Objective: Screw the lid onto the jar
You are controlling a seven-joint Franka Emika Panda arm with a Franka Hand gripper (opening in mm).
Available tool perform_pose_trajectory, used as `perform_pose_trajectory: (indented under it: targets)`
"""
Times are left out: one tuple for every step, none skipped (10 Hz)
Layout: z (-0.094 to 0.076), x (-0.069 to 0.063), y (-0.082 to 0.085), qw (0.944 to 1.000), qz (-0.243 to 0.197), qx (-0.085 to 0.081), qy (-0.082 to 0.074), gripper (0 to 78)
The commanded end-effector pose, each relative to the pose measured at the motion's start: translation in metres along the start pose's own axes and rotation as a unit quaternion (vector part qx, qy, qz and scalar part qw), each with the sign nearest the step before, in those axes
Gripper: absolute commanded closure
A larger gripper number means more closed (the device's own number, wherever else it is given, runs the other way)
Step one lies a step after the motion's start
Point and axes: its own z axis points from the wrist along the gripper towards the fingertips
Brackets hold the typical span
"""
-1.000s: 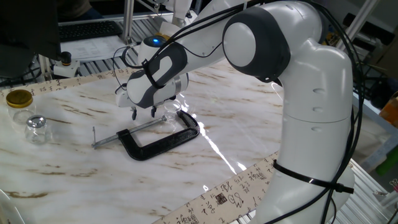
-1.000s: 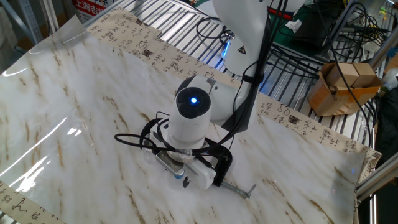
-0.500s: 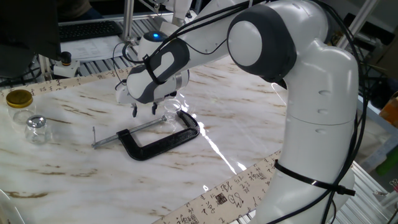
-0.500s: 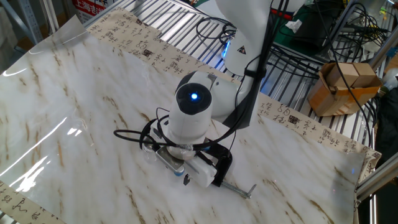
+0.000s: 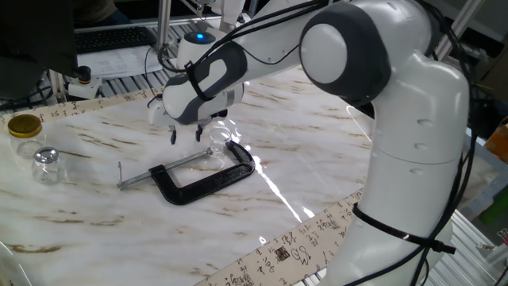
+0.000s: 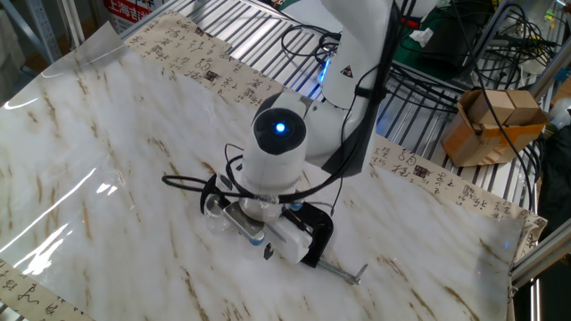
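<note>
The jar [image 5: 217,145] is a tiny clear glass one standing on the marble table, right beside the jaw end of the black C-clamp [image 5: 202,176]. In the other fixed view the jar [image 6: 214,206] glints just left of the wrist. The lid is clear too, and I cannot tell it apart from the top of the jar. My gripper [image 5: 186,135] hangs a little above the table, left of the jar. Its two dark fingers are apart with something clear held between them. The wrist hides all but one fingertip in the other fixed view.
The C-clamp [image 6: 312,239] lies flat with its screw handle pointing left. A gold-lidded jar [image 5: 25,130] and a bulbous clear jar [image 5: 46,164] stand at the far left. Strips of printed paper run along the table edges. A cardboard box [image 6: 491,120] sits off the table.
The gripper has risen straight up, with its fingers still apart. The jar and the clamp have not moved.
</note>
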Motion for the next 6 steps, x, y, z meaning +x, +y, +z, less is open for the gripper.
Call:
perform_pose_trajectory:
  targets:
    - [-0.025,-0.002,-0.005,0.9999,0.010,0.002,0.003,76.4]
    - [-0.031,-0.003,-0.007,0.9999,0.011,0.002,0.006,76.4]
    - [-0.038,-0.003,-0.010,0.9999,0.012,0.003,0.010,76.4]
    - [-0.046,-0.003,-0.013,0.9998,0.013,0.005,0.016,76.4]
    - [-0.054,-0.003,-0.016,0.9996,0.018,0.008,0.018,76.4]
    - [-0.060,-0.003,-0.019,0.9995,0.022,0.009,0.020,76.4]
